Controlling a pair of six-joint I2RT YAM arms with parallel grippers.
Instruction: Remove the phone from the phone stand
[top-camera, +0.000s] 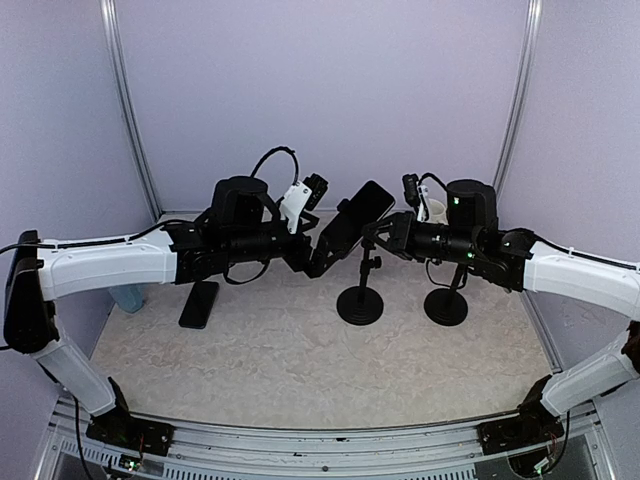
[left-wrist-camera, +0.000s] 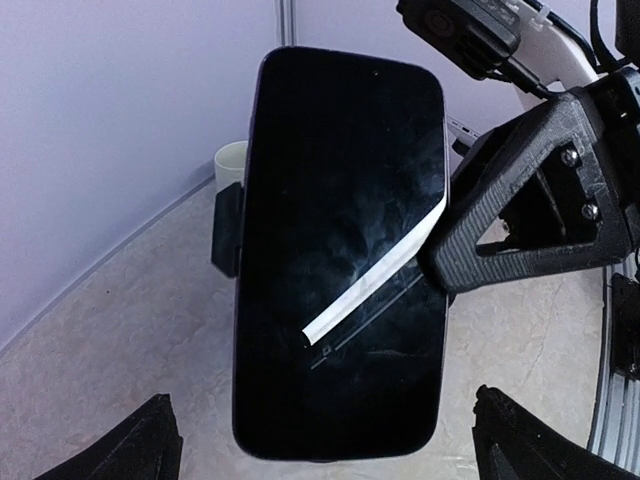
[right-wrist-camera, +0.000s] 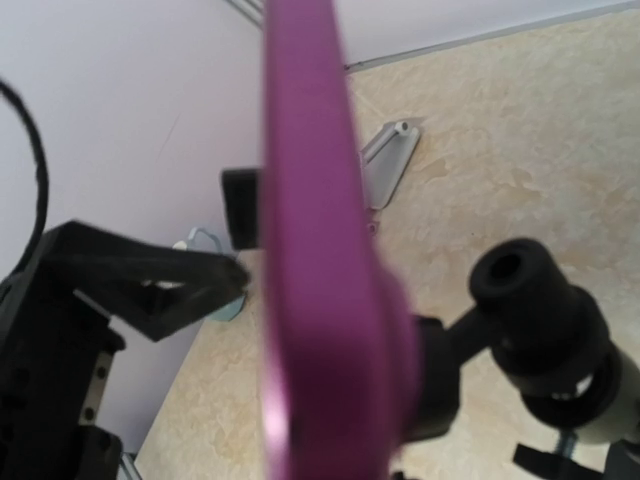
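Observation:
The phone (top-camera: 357, 212) has a black screen and a purple edge. It sits tilted in the clamp of the black phone stand (top-camera: 360, 305). In the left wrist view the phone (left-wrist-camera: 340, 250) faces me, with the clamp arm (left-wrist-camera: 227, 230) at its left edge. My left gripper (top-camera: 322, 252) is open; its fingertips (left-wrist-camera: 150, 450) stand wide on either side of the phone's lower end, apart from it. My right gripper (top-camera: 385, 232) is at the phone's other side. One of its fingers (left-wrist-camera: 520, 210) touches the phone's right edge. Its wrist view shows the blurred phone edge (right-wrist-camera: 310, 250) and the stand's joint (right-wrist-camera: 540, 300), and its own fingers are hidden.
A second dark phone (top-camera: 198, 304) lies flat on the table at the left. A second black stand (top-camera: 446, 300) is right of the first. A white cup (top-camera: 436, 210) stands at the back wall. A pale blue object (top-camera: 130, 297) sits at the left edge.

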